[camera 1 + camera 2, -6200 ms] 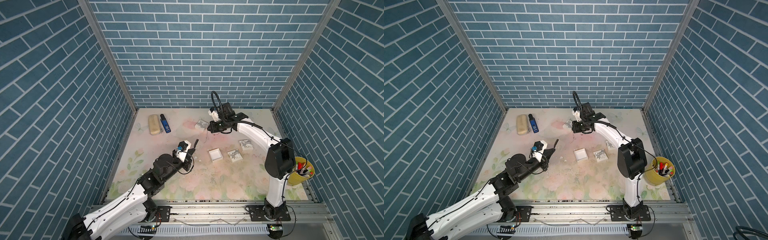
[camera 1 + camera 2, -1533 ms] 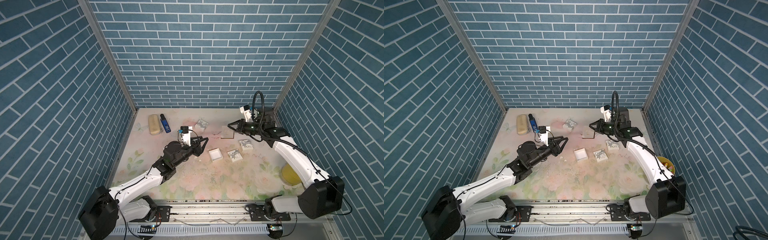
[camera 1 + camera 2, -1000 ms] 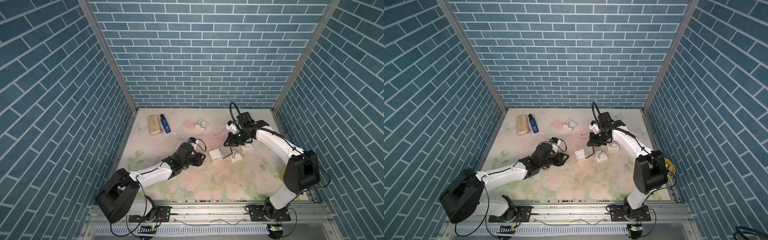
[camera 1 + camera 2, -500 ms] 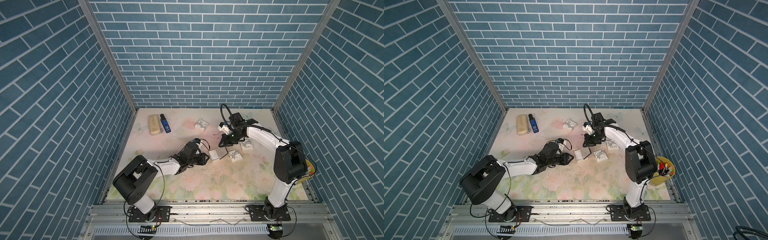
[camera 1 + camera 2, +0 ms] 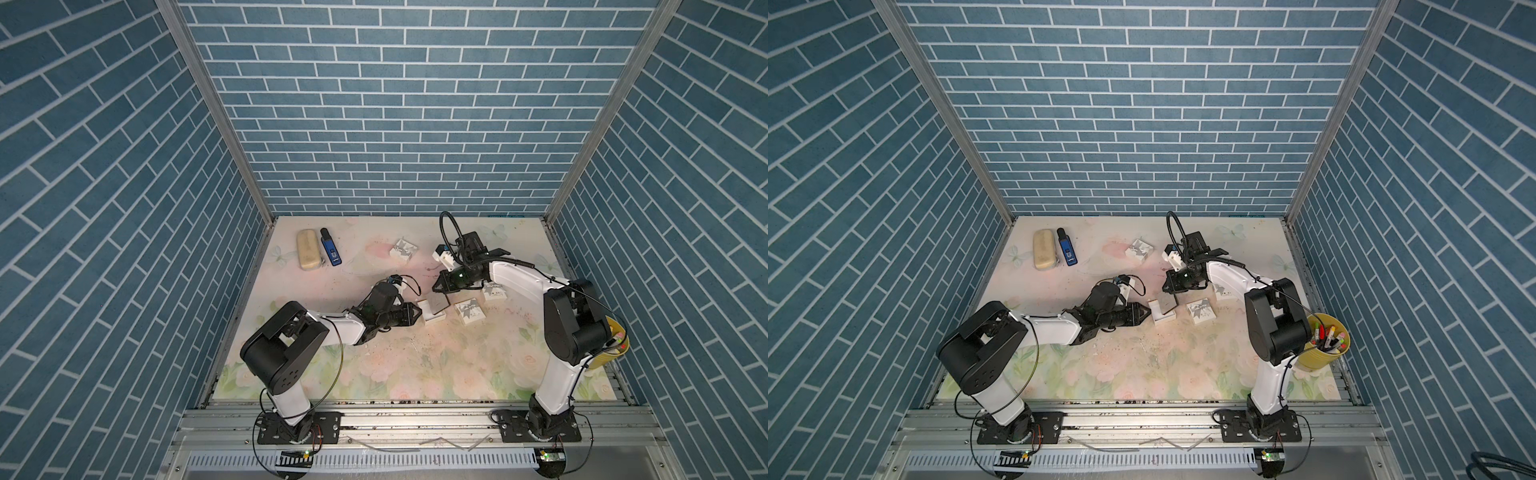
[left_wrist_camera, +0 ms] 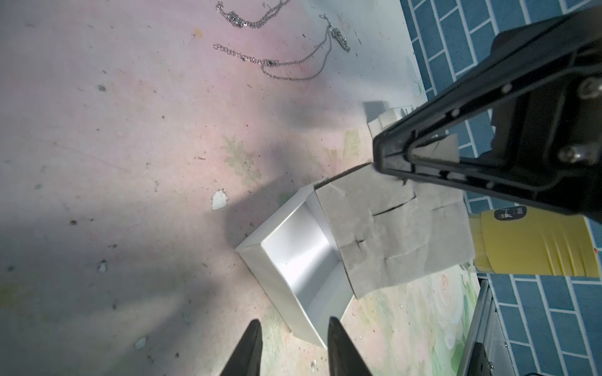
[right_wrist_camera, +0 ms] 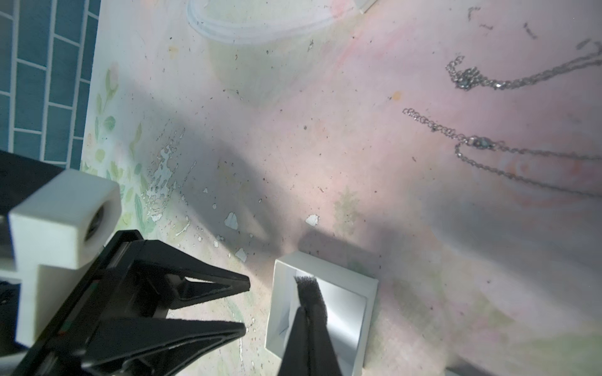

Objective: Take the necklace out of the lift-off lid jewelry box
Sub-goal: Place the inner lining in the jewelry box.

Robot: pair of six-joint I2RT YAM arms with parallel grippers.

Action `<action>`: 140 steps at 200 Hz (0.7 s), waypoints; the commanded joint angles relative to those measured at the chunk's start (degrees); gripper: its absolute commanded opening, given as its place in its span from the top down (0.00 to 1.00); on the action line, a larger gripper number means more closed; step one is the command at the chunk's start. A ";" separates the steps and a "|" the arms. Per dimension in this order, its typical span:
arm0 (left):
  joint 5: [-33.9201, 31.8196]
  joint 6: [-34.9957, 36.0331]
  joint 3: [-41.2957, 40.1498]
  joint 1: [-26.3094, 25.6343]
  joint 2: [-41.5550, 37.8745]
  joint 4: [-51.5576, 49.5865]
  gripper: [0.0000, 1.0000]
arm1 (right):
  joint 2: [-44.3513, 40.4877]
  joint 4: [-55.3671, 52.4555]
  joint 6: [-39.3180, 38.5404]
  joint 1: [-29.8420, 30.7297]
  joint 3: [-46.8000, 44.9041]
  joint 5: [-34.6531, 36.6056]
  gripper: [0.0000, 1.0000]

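The necklace (image 6: 286, 63) lies out on the surface (image 5: 395, 365), well apart from the jewelry box (image 6: 293, 254). In the left wrist view its long axis runs left to right across the upper centre of the frame, clasp end at the left. A second chain (image 6: 250, 19) lies just above it. In the right wrist view the necklace (image 7: 488, 153) slants toward the right edge.

In both top views the chains are too fine to make out. There the open jewelry box (image 5: 432, 318) sits mid-frame between the two arms.

The right end effector (image 6: 391, 159) is clamped on a grey foam pad (image 6: 391, 228), which is tilted over the box. The left end effector (image 7: 246, 302) stands just beside the box wall, its jaws narrowly apart and holding nothing.

The surface is a worn, speckled floral print, with blue brick walls (image 5: 395, 124) on three sides. A yellow cup (image 5: 1325, 343) stands at the right edge.
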 commanded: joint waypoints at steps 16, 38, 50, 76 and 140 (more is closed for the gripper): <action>1.74 -0.71 1.30 0.65 2.46 2.76 0.70 | 2.30 2.86 0.76 1.06 -0.30 -0.91 1.00; 1.72 -0.80 1.56 0.66 3.27 3.00 0.72 | 2.41 2.92 1.57 1.26 -0.62 -0.92 1.00; 1.82 -0.93 1.56 0.68 3.56 3.28 0.73 | 2.49 3.20 1.97 1.34 -0.99 -1.01 1.00; 2.09 -0.98 1.70 0.74 4.03 3.34 0.74 | 3.14 4.00 2.56 1.41 -1.69 -1.91 1.00; 1.62 0.07 1.48 1.80 3.89 1.86 0.75 | 2.88 1.68 0.38 1.70 -2.67 -0.69 1.00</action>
